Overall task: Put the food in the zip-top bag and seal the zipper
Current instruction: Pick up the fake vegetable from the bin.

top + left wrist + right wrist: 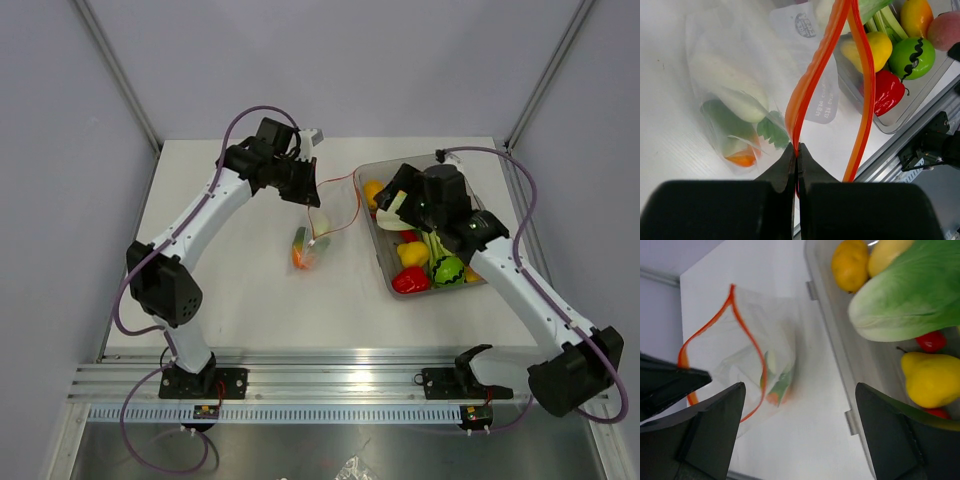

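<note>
we see the left fingers (796,156) pinched tight on one lip of the zipper (812,75). they hold it up off the table (250,300) near the middle, toward the far edge, so the mouth of the zip-top bag (725,60) gapes for loading. a few pieces of food (742,107) already sit at its bottom. the right fingers (393,197) are spread wide and grip nothing, poised over the grey tub (384,265) by the right edge, where a red pepper (411,281) and other pieces wait. we judge the next pick comes from there. the zipper is not yet sealed.
</note>
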Motion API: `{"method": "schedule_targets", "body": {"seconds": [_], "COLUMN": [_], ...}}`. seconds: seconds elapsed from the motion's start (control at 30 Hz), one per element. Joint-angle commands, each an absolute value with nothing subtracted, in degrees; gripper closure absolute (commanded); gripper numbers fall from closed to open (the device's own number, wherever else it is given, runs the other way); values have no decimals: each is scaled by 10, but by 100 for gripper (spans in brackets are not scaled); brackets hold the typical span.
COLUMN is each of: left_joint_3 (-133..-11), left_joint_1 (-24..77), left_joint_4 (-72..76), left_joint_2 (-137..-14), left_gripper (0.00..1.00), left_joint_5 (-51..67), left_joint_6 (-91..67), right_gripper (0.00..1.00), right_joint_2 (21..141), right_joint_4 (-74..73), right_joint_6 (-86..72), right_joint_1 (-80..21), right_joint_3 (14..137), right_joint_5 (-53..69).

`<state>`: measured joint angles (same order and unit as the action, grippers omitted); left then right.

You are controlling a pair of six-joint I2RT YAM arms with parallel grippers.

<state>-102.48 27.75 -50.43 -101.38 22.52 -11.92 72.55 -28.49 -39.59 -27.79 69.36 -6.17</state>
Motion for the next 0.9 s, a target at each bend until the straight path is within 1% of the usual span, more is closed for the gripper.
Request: {"method": "schedule_targets", "body": {"seconds": [0.0, 0.07, 0.1, 0.2, 0.37, 0.43, 0.57, 0.63, 0.67, 0.87], "left_joint_3": [-1031, -1031, -1031, -1027, -1029, -1032, -1034, -1034, -1033, -1026], "left_joint_1": [279, 280, 281, 282, 287, 287, 287, 287, 287, 287], "left_joint_4": [-475, -473, -473, -469, -474, -474, -481, -483, -484, -481], "left_joint_2": [-1023, -1023, -1024, -1020, -1021, -1021, -1020, -1020, -1020, -1020], "left_gripper": [100, 100, 100, 100, 100, 100, 100, 100, 100, 100], "left_joint_5": [248, 249, 249, 252, 252, 253, 248, 246, 246, 252], "left_joint_6": [-125, -126, -127, -131, -131, -129, -123, -119, -118, -114], "right_gripper": [1, 1, 1, 1, 0, 1, 0, 1, 1, 0], "right_joint_2": [695, 684, 680, 696, 779, 804, 838, 843, 845, 860], "right_joint_4": [-257, -228, -180, -98, -65, -55, -34, -18, 18, 26], "right_joint_6": [-489, -530, -554, -579, -614, -634, -678, -682, -679, -688], "right_joint_1": [-220, -201, -200, -196, -196, -194, -183, -180, -178, -142], "right_joint_3": [610, 551, 532, 492, 518, 518, 523, 513, 508, 506], "right_joint_5": [-104, -133, -138, -142, -153, -171, -171, -168, -168, -154]}}
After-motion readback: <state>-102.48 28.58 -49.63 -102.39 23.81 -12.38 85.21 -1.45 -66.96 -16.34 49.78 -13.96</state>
